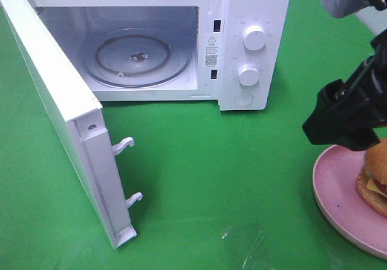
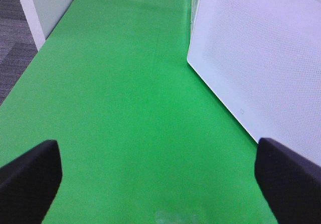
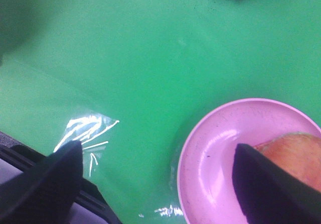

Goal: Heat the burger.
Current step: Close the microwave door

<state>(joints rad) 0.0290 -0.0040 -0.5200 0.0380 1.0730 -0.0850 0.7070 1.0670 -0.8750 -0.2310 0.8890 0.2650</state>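
Worktop (image 1: 242, 179): lying under a green cover, carrying everything else; showing a patch of clear, shiny film near its front edge.

Microwave (image 1: 254, 16): sitting at the back of the worktop, white, facing forward, cavity standing exposed.

Door (image 1: 66, 118): swinging wide on the microwave's left side, two white latch hooks poking out of its free edge (its perforated inner panel filling one side of the left wrist view).

Turntable (image 1: 138, 57): resting flat inside the cavity, clear glass, carrying nothing.

Plate (image 1: 338, 191): lying at the right edge of the worktop, pink and round, partly running out of the exterior high view.

Burger (image 1: 378, 176): sitting on the plate, toward its far right side, golden bun over green, yellow and red layers; cut off by the frame edge, well apart from the microwave.

Right claw (image 3: 158, 179): hovering over the plate's left rim, released, fingers spreading wide and gripping nothing; one finger (image 3: 273, 189) overlapping the burger's edge in the wrist view (contact not clear).

Left claw (image 2: 160, 184): hanging above bare green cover beside the door, released, both black fingers (image 2: 30, 179) standing far apart, grasping nothing.

Knobs (image 1: 254, 38): sitting one above the other on the microwave's right-hand panel, white, round.
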